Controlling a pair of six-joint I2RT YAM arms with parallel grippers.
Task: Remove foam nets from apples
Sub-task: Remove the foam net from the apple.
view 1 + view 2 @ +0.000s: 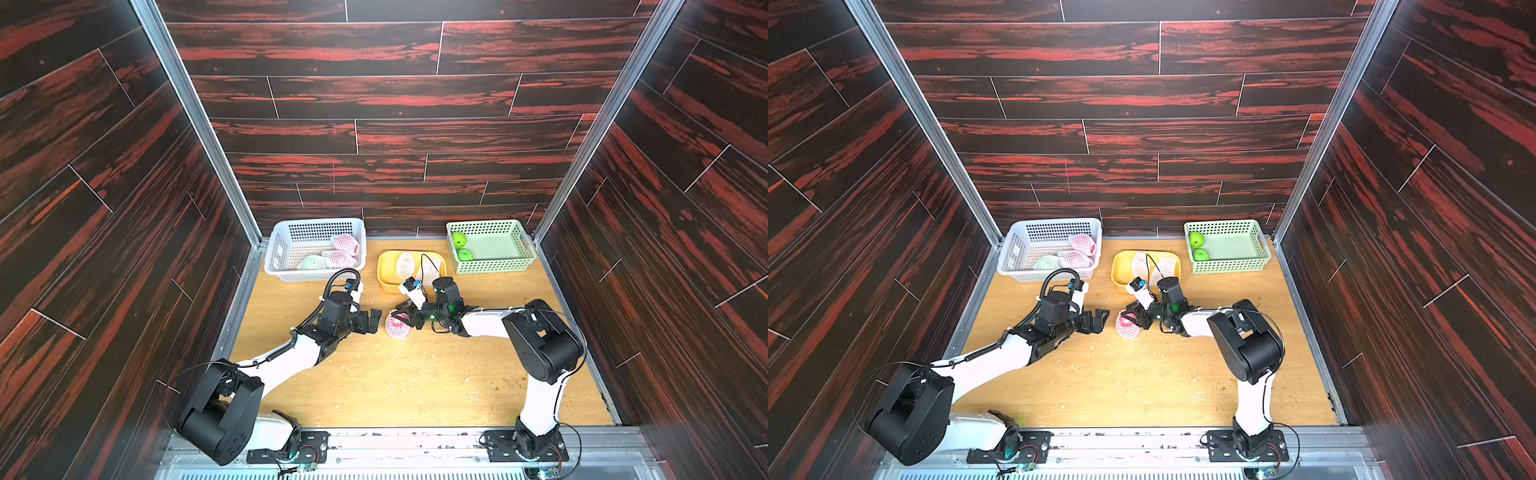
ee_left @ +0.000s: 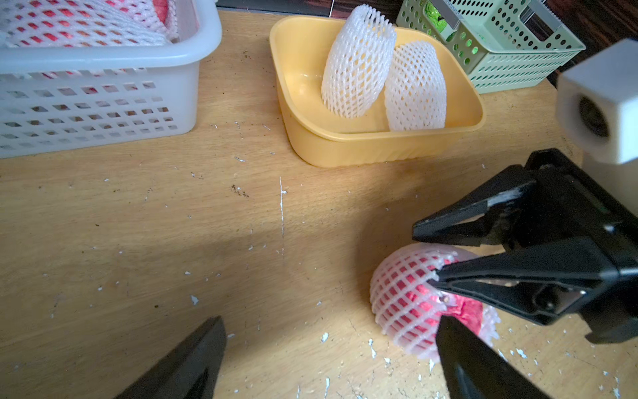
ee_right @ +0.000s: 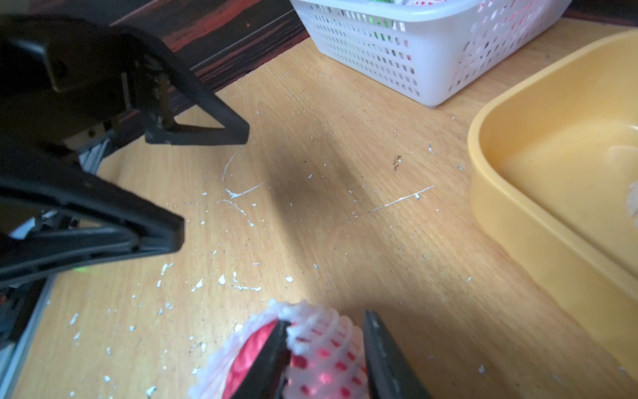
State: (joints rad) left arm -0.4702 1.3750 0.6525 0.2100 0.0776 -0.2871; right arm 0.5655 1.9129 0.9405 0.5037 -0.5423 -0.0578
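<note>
At the net's (image 3: pixel 322 333) edge, right fingers (image 3: pixel 381 355) astride.

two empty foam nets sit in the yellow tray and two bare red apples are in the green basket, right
Not quite: the two bare apples in the green basket are green, not red, as both top views show. The two empty foam nets do sit in the yellow tray.

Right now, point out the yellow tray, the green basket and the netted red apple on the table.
yellow tray (image 2: pixel 362 152), left wrist view, front wall.
green basket (image 1: pixel 496 264), in a top view, front wall.
netted red apple (image 1: pixel 395 328), in a top view, mesh-covered side.
</note>
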